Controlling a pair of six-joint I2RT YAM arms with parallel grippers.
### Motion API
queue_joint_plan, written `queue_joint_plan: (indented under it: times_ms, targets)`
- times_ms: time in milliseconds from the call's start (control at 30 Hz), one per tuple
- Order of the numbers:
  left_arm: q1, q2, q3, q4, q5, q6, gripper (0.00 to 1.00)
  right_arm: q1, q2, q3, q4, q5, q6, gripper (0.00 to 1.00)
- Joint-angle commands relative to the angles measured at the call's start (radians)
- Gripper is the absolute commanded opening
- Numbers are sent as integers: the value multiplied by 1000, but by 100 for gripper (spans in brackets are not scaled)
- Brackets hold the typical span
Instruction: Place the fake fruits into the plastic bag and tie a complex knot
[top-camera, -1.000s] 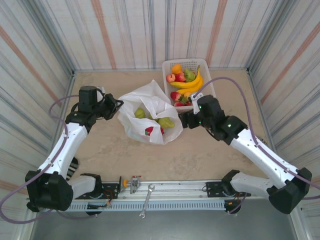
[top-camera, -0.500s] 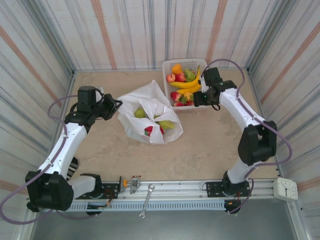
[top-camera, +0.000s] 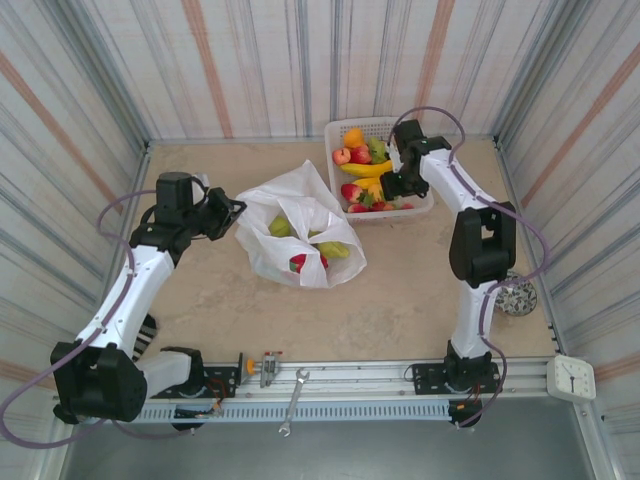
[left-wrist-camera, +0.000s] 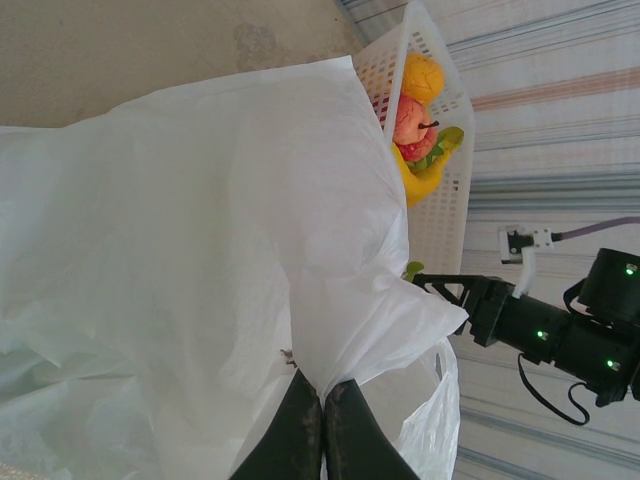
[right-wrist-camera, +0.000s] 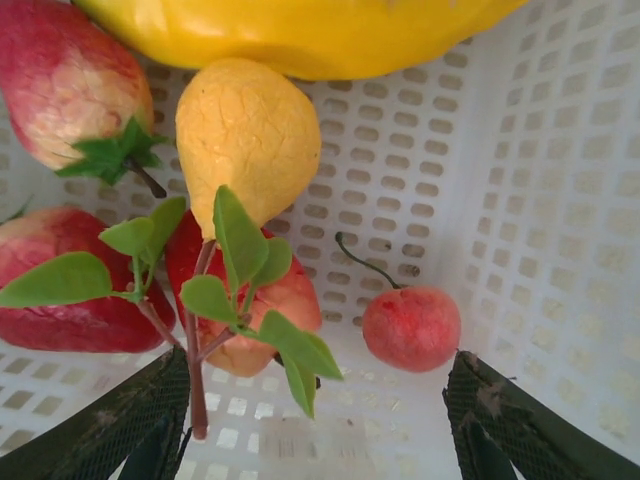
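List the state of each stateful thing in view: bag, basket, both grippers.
plastic bag: held up by its edge, mouth open, green pears inside.
basket: upright, holding fake fruits.
left gripper: shut, pinching the plastic bag's edge.
right gripper: open, down in the basket over the fake fruits, holding nothing.

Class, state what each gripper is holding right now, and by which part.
The left gripper is shut on the plastic bag, pinching a fold at its edge. The right gripper holds nothing, open above the basket.
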Motion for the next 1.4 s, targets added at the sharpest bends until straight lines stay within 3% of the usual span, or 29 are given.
queue_joint_plan:
  times_ms: [0, 533, 767, 967, 1167, 1367]
  targets:
    - [-5, -9, 23, 3, 10, 8, 0, 1, 56, 42, -73, -39, -54, 69]
    - [-5, -6, 28, -8, 7, 9, 0, -2, 233, 98, -34, -157, -49, 64]
    - [-5, -8, 22, -9, 5, 7, 0, -13, 153, 71, 94, -378, 22, 62]
    - [-5, -16, 19, -12, 2, 8, 0, -38, 80, 22, 226, -476, 88, 62]
    - [-5, -14, 16, -8, 2, 9, 0, -43, 52, 4, 207, -388, 65, 63]
    - [-5, -9, 13, -5, 6, 7, 0, -43, 69, 13, 175, -312, 52, 73]
